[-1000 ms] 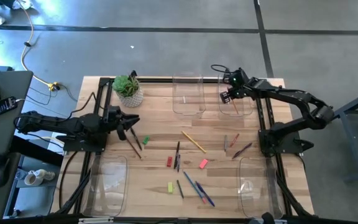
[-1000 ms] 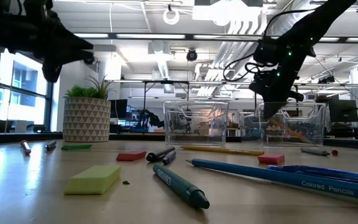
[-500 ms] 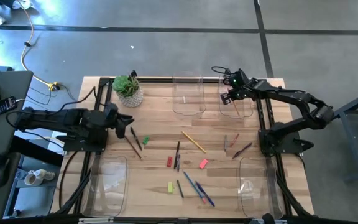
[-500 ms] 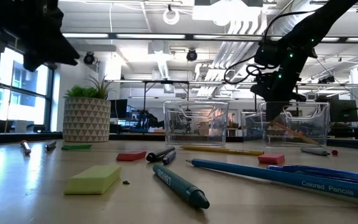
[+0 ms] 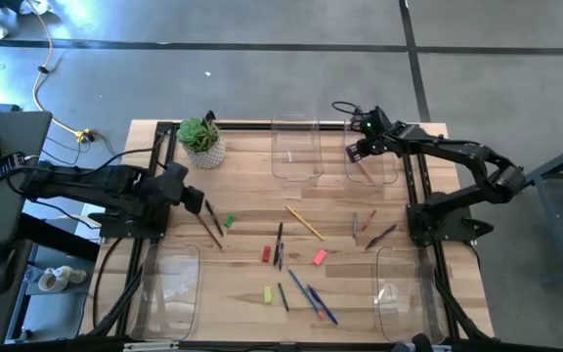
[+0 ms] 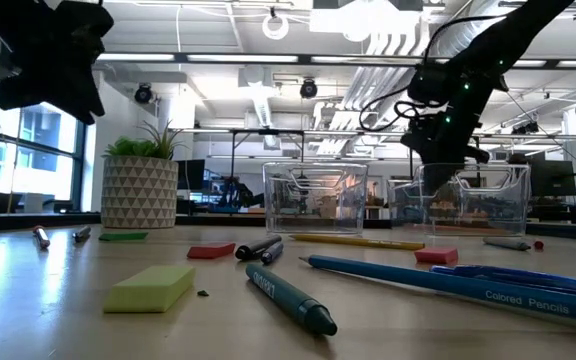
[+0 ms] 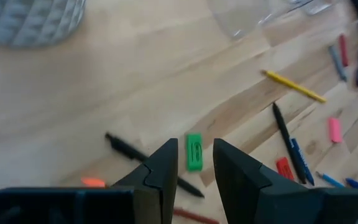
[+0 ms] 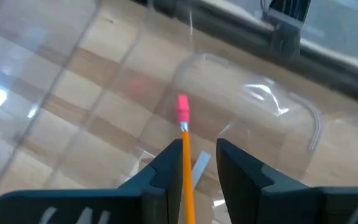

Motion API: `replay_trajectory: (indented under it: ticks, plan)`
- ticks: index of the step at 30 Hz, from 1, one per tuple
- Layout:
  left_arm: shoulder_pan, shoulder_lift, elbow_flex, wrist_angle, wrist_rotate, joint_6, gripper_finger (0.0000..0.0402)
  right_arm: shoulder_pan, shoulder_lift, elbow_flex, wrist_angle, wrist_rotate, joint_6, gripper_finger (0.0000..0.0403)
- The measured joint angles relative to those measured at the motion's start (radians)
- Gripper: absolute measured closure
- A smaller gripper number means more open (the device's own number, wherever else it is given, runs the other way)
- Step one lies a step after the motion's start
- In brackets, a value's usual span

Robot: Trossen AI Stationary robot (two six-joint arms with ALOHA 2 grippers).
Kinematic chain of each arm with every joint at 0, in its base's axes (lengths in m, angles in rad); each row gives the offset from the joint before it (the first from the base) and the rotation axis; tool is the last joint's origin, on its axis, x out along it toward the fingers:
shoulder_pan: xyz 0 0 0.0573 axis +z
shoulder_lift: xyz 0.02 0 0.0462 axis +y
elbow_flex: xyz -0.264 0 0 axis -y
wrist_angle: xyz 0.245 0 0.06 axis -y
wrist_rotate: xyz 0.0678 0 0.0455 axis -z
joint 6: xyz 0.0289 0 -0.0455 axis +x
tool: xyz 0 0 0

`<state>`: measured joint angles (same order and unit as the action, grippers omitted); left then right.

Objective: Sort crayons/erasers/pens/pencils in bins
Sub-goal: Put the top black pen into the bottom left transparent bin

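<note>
My right gripper (image 8: 201, 149) hangs open over the far right bin (image 5: 369, 161). An orange pencil (image 8: 184, 155) with a pink end lies on that bin's floor below the fingers, seen through their gap. My left gripper (image 7: 196, 144) is open, raised over the table's left side and tipped down, holding nothing. A green eraser (image 7: 193, 152) lies flat on the wood below it. A yellow pencil (image 5: 304, 223), red (image 5: 266, 254), pink (image 5: 320, 257) and yellow-green (image 5: 268, 293) erasers, and dark and blue pens (image 5: 311, 293) lie mid-table.
A second clear bin (image 5: 296, 147) stands at the far edge and two more at the near left (image 5: 169, 288) and near right (image 5: 399, 288). A potted plant (image 5: 201, 142) stands at the far left. Short sticks (image 5: 374, 230) lie by the right arm's base.
My right gripper has let go of the orange pencil. The pencil leaned up out of the far right bin and now lies flat on its floor. My left gripper has drawn back toward the table's left edge, come down and tipped from level to pointing down.
</note>
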<state>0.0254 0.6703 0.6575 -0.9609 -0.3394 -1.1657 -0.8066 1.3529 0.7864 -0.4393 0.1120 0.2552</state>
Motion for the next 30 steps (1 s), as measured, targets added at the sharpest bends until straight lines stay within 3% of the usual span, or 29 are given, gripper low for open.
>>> replay_trajectory:
  ticks: [14,22,30]
  plan:
    - [0.000,0.191,0.039,-0.121,0.117,-0.299,0.0312,-0.001,0.000,0.247,-0.129,0.065,-0.111,0.0313]
    - [0.000,0.299,0.039,-0.112,0.118,-0.377,0.0312,-0.001,0.000,0.379,-0.195,0.113,-0.170,0.0313]
    - [0.000,0.408,0.039,-0.068,0.096,-0.502,0.0311,-0.001,0.000,0.411,-0.210,0.124,-0.196,0.0313]
